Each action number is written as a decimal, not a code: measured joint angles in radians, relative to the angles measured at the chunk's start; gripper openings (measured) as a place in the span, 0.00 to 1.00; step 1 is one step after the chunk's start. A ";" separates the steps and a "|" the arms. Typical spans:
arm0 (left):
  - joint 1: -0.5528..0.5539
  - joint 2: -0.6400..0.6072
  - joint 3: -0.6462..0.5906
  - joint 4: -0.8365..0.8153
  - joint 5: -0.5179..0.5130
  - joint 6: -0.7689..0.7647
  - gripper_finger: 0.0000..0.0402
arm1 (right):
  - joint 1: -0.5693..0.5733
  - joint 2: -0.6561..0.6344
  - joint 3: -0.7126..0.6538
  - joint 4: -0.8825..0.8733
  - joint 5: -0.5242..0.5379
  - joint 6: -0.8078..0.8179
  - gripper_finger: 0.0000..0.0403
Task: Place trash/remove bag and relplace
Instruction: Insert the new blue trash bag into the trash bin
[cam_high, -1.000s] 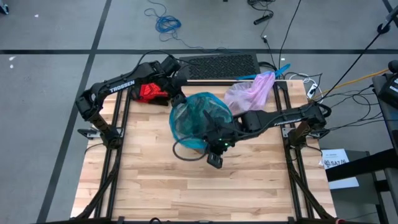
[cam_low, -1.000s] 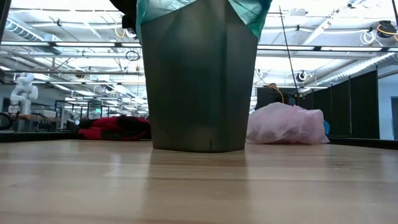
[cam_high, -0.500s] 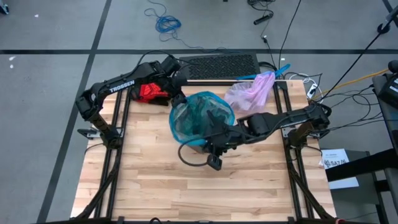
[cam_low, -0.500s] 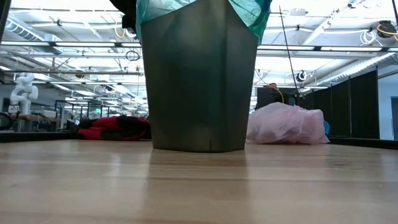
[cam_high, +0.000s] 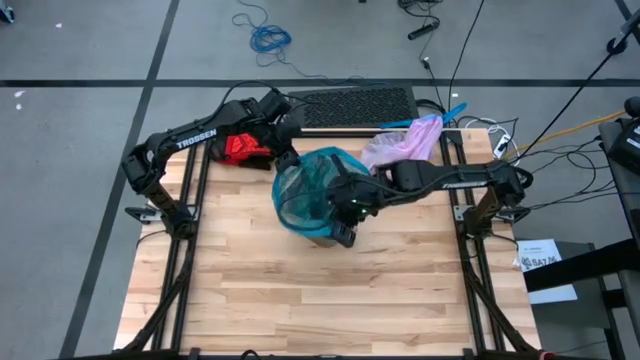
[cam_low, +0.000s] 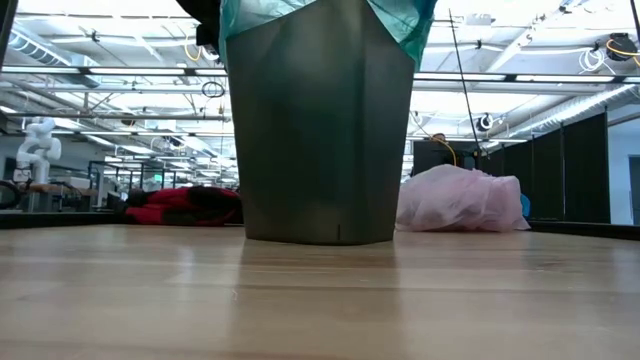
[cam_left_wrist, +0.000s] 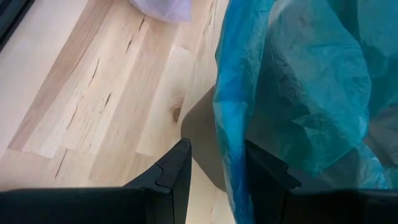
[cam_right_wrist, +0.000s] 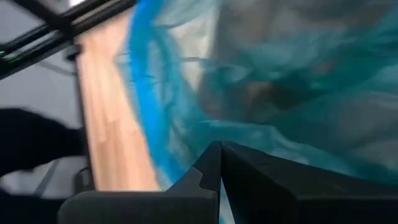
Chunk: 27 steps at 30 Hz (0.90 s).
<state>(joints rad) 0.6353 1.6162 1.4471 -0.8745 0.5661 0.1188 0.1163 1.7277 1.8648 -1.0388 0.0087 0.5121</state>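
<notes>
A grey bin (cam_low: 318, 130) stands upright in the middle of the table, with a teal-green plastic bag (cam_high: 320, 185) spread over its mouth. My left gripper (cam_left_wrist: 214, 152) is at the bin's far-left rim (cam_high: 290, 160). My right gripper (cam_high: 343, 232) is shut over the near side of the bin's mouth, amid the teal film (cam_right_wrist: 280, 93). The bag, a pale lilac-pink liner (cam_high: 405, 148), lies bunched on the table at the far right, touched by no gripper. The trash is out of view. My left gripper straddles the bin's far-left rim where the teal bag's edge (cam_left_wrist: 231, 180) hangs over it. One finger (cam_left_wrist: 177, 168) is outside the bin wall and the other (cam_left_wrist: 267, 174) is inside, on the film. It comes slanting down from the table's left. My right gripper is shut on the teal bag's film near its blue edge (cam_right_wrist: 163, 163), slanting down from the right. The fingertips (cam_right_wrist: 214, 163) hide the pinch itself, so I cannot tell one layer from several. The film spreads slack around them.
A red glove (cam_high: 243, 148) lies at the table's far left, behind the left arm. A dark keyboard (cam_high: 352, 103) and loose cables sit beyond the far edge. The near half of the wooden table (cam_high: 320, 300) is bare boards.
My right gripper has moved toward the table's far edge and a little up, from past the bin's near side to over its mouth. The loop of the right arm's black cable that stood out beyond the bin's near side has drawn back with it. The bin has kept still.
</notes>
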 joint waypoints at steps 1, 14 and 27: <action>0.000 0.000 0.000 0.000 0.000 0.000 0.32 | 0.004 0.001 0.000 0.011 -0.027 -0.012 0.00; 0.000 0.000 0.000 0.001 0.000 0.000 0.32 | 0.086 0.034 0.000 -0.014 -0.061 0.027 0.00; 0.000 0.000 0.000 -0.003 0.000 -0.006 0.32 | 0.111 0.091 -0.001 -0.091 0.017 0.055 0.00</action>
<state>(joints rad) 0.6353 1.6161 1.4471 -0.8772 0.5663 0.1131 0.2269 1.8182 1.8641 -1.1299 0.0258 0.5673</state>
